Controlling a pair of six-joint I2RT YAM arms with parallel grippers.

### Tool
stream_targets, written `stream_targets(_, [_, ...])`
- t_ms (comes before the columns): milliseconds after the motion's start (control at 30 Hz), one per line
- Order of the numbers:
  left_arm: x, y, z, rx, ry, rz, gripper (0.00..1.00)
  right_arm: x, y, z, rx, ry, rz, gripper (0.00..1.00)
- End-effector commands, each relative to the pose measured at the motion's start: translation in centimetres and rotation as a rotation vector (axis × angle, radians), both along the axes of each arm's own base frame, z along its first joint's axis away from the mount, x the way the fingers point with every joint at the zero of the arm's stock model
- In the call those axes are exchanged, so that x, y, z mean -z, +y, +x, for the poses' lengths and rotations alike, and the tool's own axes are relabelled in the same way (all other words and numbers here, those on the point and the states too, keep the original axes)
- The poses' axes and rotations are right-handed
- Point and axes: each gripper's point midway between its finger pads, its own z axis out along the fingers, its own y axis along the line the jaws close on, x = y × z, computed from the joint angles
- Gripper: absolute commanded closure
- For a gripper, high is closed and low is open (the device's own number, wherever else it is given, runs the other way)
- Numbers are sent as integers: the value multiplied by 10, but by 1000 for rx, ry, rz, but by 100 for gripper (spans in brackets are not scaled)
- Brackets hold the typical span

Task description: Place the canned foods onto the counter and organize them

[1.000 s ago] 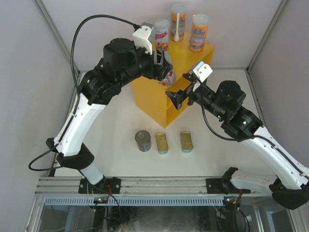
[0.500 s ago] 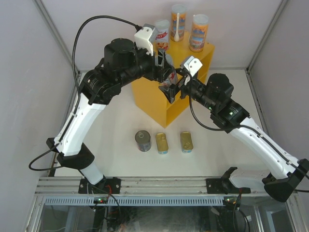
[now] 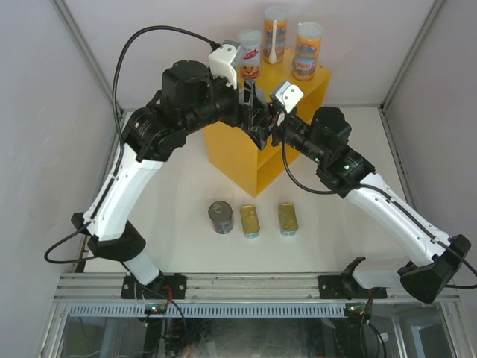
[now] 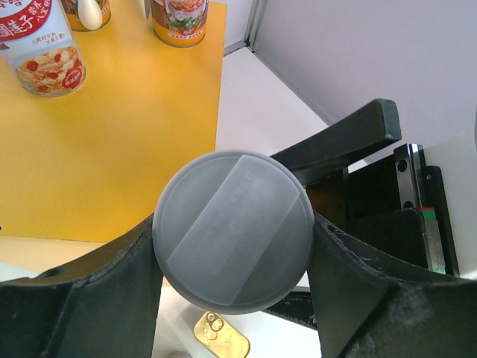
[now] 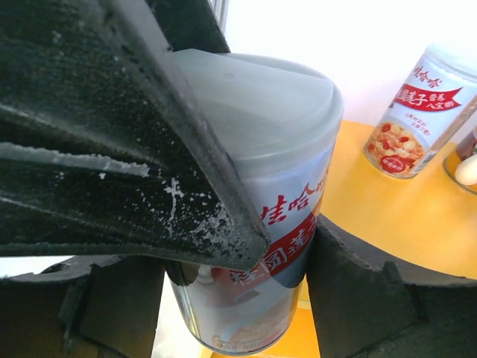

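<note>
tall can [image 4: 232,227] clamped at grey lid by left gripper [image 3: 250,101], jaws closed tight on it. same can gripped lower down by right gripper [image 5: 238,298], fingers pressed against label sides. can held in air over front edge of yellow counter [image 3: 238,153]. three tall cans [image 3: 275,33] stood at back of counter top. dark round tin [image 3: 220,217] and two flat tins [image 3: 250,221] laid in row on white table [image 3: 179,194].
</note>
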Motion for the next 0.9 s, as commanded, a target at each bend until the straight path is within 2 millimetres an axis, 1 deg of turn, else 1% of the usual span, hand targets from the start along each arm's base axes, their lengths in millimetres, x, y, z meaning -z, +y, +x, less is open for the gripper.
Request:
stream_targets(0, [-90,25,-22,-12,-197,-208,100,-33,-2,2,-1,-79,52,49])
stream_targets(67, [-90,26,-20,-19,-201,-208,100,-31,-2,4,9,-74,51,65])
stream_targets(200, [-92,29,-16,-52,-210,-225,100,-28,-4,10,24,-64,49,85])
stream_targets(267, [-94,32,-14,-73,-221,-242,99,-28,-6,13,32,-58,56,100])
stream_targets(333, [-100,39,-13,-102,-240,-266,99,-28,-7,15,33,-54,61,100])
stream_targets(433, [-99,45,-10,-142,-247,-274,96,-27,-8,17,32,-49,67,100])
stream_targets(500, [-96,49,-7,-169,-246,-265,92,-28,-9,19,34,-47,72,100])
stream_targets(533, [-95,50,-7,-173,-243,-260,86,-28,-9,20,35,-48,74,100])
stream_targets(567, [-93,51,-6,-179,-239,-254,74,-29,-9,20,36,-48,76,100])
stream_targets(600, [-91,51,-6,-182,-236,-250,70,-30,-10,21,37,-47,78,100])
stream_targets(667, [-89,50,-5,-181,-229,-247,68,-31,-10,23,38,-46,82,100])
stream_targets(700, [-87,50,-5,-180,-225,-245,64,-32,-10,24,37,-46,84,100])
stream_targets(733, [-88,50,-5,-181,-227,-248,59,-32,-10,25,38,-45,84,100])
stream_targets(800, [-88,51,-6,-182,-229,-251,51,-33,-10,26,37,-46,84,100])
stream_targets(867, [-88,53,-7,-184,-232,-254,45,-34,-9,28,37,-47,84,100])
